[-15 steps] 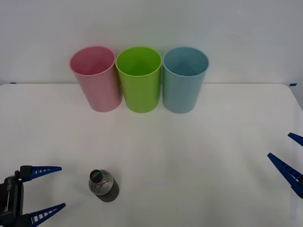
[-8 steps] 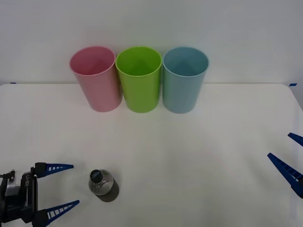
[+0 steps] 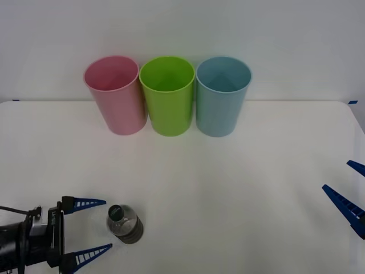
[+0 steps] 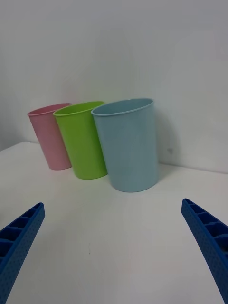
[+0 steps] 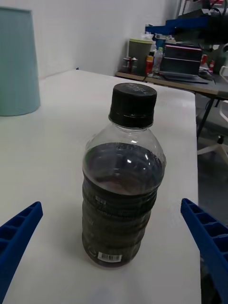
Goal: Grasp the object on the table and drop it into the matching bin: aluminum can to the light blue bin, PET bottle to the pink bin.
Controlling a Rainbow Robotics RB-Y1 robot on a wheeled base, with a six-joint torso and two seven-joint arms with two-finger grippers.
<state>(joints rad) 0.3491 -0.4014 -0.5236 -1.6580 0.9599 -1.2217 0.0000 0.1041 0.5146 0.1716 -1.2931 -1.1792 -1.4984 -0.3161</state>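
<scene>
The PET bottle [image 3: 124,223], small, grey-tinted, with a black cap, stands upright near the table's front left; the left wrist view shows the bottle [image 5: 122,183] close and centred. My left gripper [image 3: 98,226] is open just left of it, fingertips beside the bottle without touching. Along the back stand the pink bin [image 3: 115,94] and the light blue bin [image 3: 221,95]. My right gripper [image 3: 353,191] waits open at the right edge, facing the light blue bin [image 4: 128,144] and the pink bin [image 4: 49,137].
A lime-green cup [image 3: 167,94] stands between the pink and blue bins. The white table [image 3: 228,188] stretches wide between the bottle and the cups. In the left wrist view a desk with clutter [image 5: 166,54] lies beyond the table edge.
My left gripper has advanced to the right toward the bottle, its fingertips now flanking the bottle's left side. The bottle and right arm have not moved.
</scene>
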